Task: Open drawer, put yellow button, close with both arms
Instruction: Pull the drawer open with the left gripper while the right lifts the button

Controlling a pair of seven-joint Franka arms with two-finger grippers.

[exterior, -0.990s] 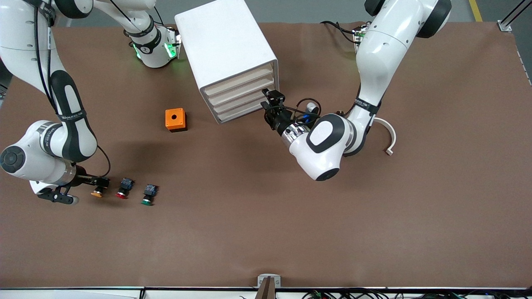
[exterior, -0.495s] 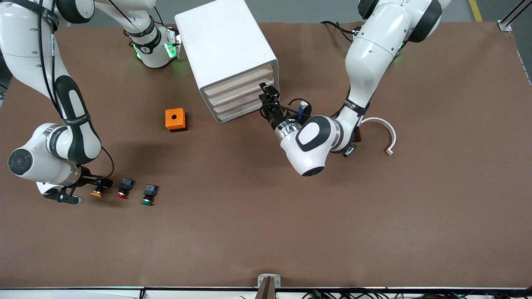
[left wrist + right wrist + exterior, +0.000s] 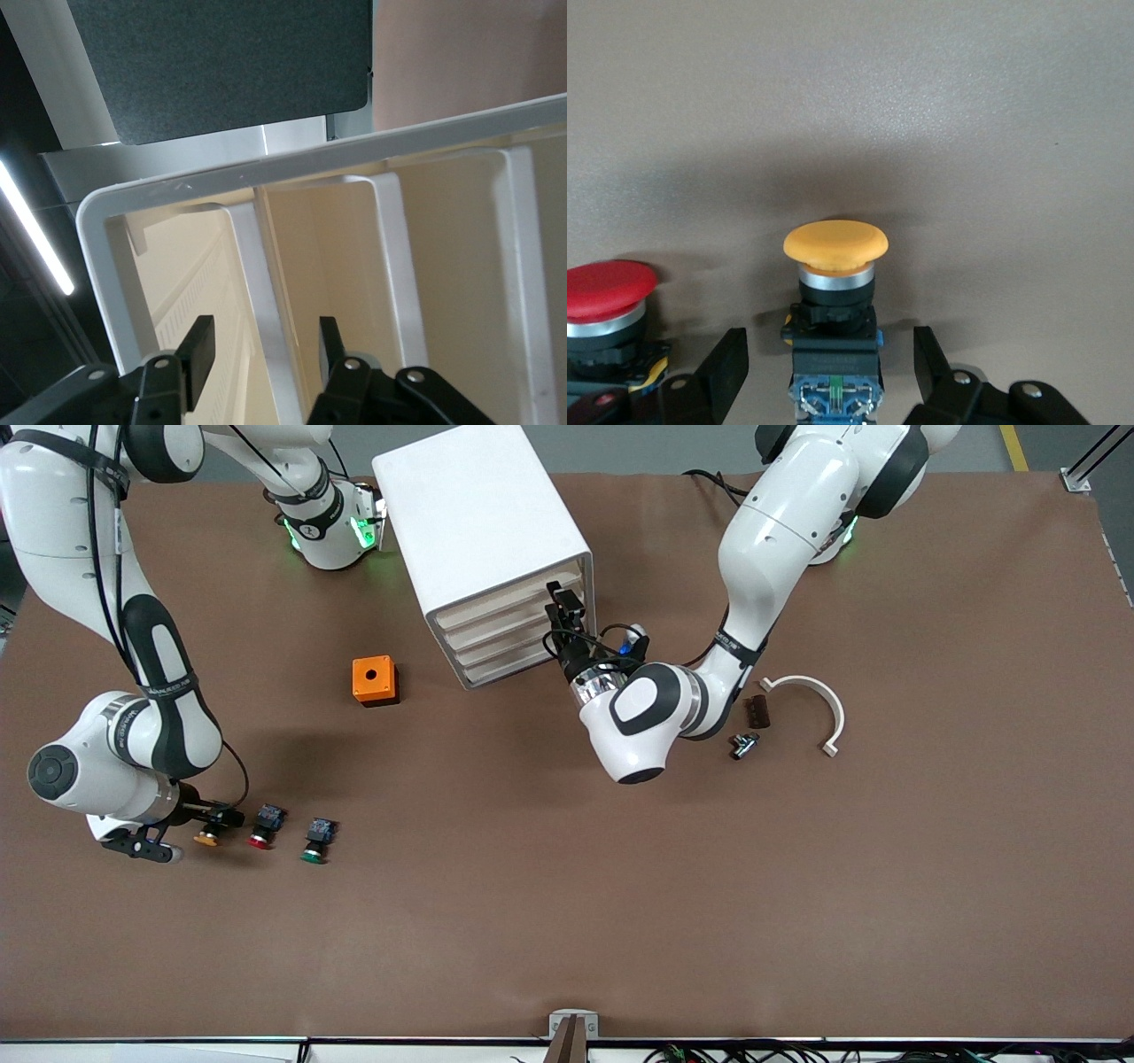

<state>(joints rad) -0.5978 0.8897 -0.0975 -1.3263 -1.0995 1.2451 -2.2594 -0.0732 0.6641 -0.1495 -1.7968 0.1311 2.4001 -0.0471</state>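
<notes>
Fingers of the right gripper (image 3: 830, 372) stand wide apart on either side of the yellow button (image 3: 834, 301), not touching it. Yellow button: domed orange-yellow cap, silver collar under it, black body, blue rear block with a small label whose print is too fine to read. It lies on the brown table (image 3: 567, 886) toward the right arm's end, first in a row with the red-capped button (image 3: 264, 825) just beside it and the green-capped button (image 3: 315, 841) next along. Left gripper (image 3: 262, 350) is at the front of the white drawer cabinet (image 3: 483, 540), fingers spread with a white vertical rib of the drawer front between them; contact cannot be told. All drawers appear shut in the front view. An orange box (image 3: 374, 680) with a round hole sits on the table beside the cabinet, toward the right arm's end. Near the left arm's elbow lie a white curved bracket (image 3: 819, 704), a small brown block (image 3: 757, 711) and a small grey fitting (image 3: 742, 744). Forearm bands on both arms carry white lettering, not legible.
</notes>
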